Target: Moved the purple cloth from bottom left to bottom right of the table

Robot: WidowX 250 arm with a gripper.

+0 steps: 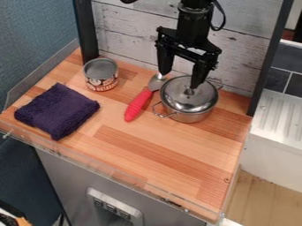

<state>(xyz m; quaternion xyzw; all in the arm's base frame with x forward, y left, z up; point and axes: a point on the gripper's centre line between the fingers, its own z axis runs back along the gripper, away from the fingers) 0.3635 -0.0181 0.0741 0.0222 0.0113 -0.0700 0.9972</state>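
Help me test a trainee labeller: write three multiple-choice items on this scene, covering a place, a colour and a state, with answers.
1. Where on the table is the purple cloth, as pictured?
A) Right edge
B) Middle
C) Left part

2. What colour is the handle of the utensil?
A) Red
B) Green
C) White

3. How is the pot?
A) Tipped over
B) Covered by its lid
C) Uncovered

Answers:
1 C: the cloth lies near the left edge, close to the can.
2 A: the handle shows plain red against the wood.
3 B: the lid sits over the pot's opening.
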